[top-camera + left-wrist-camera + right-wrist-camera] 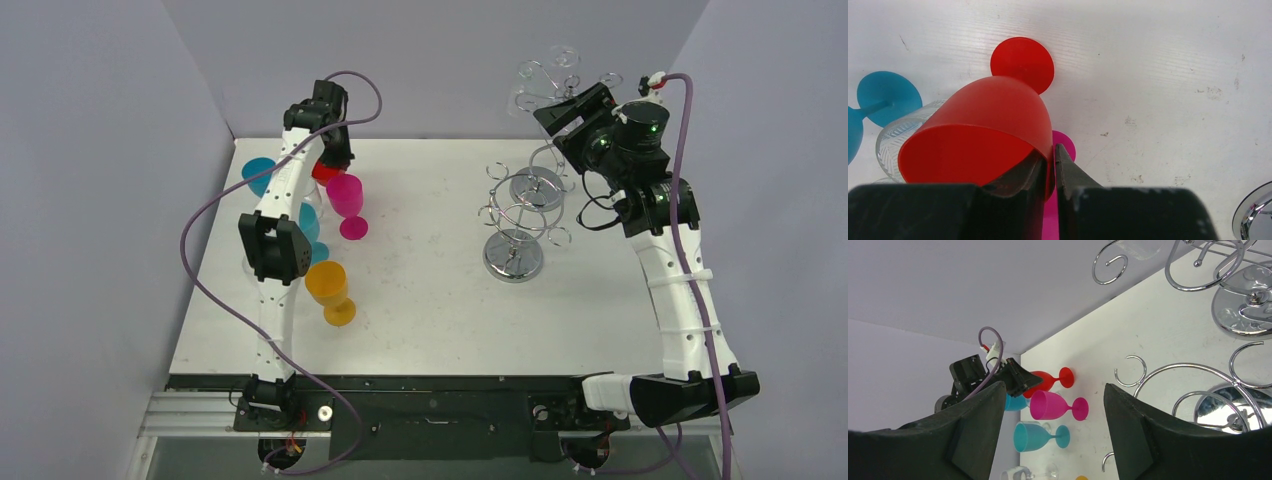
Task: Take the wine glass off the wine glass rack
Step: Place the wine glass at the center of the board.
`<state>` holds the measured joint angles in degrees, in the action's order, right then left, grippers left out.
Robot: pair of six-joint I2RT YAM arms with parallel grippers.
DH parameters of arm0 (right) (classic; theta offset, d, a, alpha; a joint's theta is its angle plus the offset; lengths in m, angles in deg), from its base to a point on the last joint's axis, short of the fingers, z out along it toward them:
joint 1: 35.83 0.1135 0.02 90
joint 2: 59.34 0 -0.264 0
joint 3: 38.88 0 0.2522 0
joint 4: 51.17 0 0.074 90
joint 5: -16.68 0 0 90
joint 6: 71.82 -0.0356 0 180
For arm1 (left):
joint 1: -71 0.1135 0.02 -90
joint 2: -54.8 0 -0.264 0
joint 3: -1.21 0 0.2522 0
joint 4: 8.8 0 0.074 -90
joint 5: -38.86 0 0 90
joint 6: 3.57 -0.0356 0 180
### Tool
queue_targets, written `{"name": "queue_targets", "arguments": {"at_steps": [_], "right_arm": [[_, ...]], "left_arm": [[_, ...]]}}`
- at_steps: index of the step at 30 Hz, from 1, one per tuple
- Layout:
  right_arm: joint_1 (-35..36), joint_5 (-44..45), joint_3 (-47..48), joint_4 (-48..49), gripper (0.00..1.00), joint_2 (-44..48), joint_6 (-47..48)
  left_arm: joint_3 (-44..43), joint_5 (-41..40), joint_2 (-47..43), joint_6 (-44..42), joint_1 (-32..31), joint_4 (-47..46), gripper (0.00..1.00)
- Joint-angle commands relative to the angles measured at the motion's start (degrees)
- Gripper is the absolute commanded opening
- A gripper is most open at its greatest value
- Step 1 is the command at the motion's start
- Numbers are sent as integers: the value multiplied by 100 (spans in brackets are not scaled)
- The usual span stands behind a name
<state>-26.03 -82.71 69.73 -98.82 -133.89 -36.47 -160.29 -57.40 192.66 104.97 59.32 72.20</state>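
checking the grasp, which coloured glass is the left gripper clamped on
The red glass: the left gripper is clamped on its rim. The pink glass and orange glass stand ungripped.

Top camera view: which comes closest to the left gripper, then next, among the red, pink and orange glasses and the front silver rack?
From the left gripper:
1. Red glass, pinched in its fingers, far left.
2. Pink glass, just beside, toward the middle.
3. Orange glass, left side, closer to the bases.
4. Front silver rack, across on the right.
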Motion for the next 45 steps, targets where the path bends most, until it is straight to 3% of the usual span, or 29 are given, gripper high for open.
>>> {"name": "queue_targets", "arguments": {"at_steps": [1,10,30,35,40,45], "right_arm": [[22,-20,-10,265,67,113,-2],[17,-21,-9,258,67,121,-2],[20,550,320,-225,67,-9,418],[22,755,528,-471,67,-19,619],[-27,917,770,-721,68,-49,810],[-153,1169,1088,-1063,69,-203,960]], "left_arm": [[-290,-103,21,-84,-18,17,11],[-342,-103,-76,-71,-35,-47,35],[-457,65,-477,-80,-70,-377,65],[-467,152,-626,-105,-70,-502,75],[-462,294,-794,-125,-65,-643,91],[-373,378,-1033,-193,-80,-762,100]]}}
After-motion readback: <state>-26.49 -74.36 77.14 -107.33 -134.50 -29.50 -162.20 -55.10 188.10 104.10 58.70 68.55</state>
